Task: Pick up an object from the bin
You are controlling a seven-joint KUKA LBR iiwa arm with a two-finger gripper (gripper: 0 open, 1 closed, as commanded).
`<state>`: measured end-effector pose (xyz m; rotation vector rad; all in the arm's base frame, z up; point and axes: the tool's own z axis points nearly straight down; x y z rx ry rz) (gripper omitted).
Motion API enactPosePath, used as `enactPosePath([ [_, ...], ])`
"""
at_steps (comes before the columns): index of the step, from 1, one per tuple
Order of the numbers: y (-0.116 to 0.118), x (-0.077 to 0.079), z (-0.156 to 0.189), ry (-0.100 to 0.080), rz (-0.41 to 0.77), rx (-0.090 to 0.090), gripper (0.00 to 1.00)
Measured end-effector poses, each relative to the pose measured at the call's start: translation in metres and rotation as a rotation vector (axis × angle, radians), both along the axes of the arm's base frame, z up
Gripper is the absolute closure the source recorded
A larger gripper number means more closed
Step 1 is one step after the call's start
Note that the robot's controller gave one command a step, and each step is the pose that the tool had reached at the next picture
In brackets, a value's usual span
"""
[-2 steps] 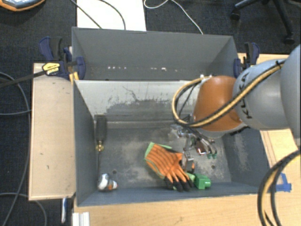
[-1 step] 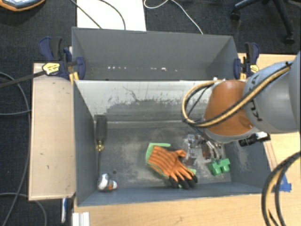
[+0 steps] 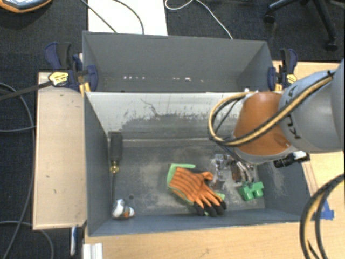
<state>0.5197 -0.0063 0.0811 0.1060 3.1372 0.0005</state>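
Note:
My gripper (image 3: pixel 222 172) hangs low over the bin's right half, under the arm's orange cover. Its metal fingers stand just right of an orange glove (image 3: pixel 193 189) with dark stripes and black fingertips, which lies on the bin floor near the front wall. A light green flat piece (image 3: pixel 177 170) peeks out from under the glove's left end. A small green block (image 3: pixel 251 190) lies just right of the fingers.
A dark tool with a brass end (image 3: pixel 115 151) lies along the left wall. A small white and orange object (image 3: pixel 122 210) sits in the front left corner. The arm and its cables cover the bin's right back part.

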Motion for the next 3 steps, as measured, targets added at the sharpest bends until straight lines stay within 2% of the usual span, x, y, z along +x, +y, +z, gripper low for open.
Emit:
enactPosePath([
  [1, 0.010, -0.002, 0.093, 0.002, -0.014, 0.000, 1.00],
  [2, 0.000, 0.040, 0.171, -0.013, 0.015, -0.001, 1.00],
  [3, 0.047, 0.044, 0.075, -0.006, -0.022, 0.002, 1.00],
])
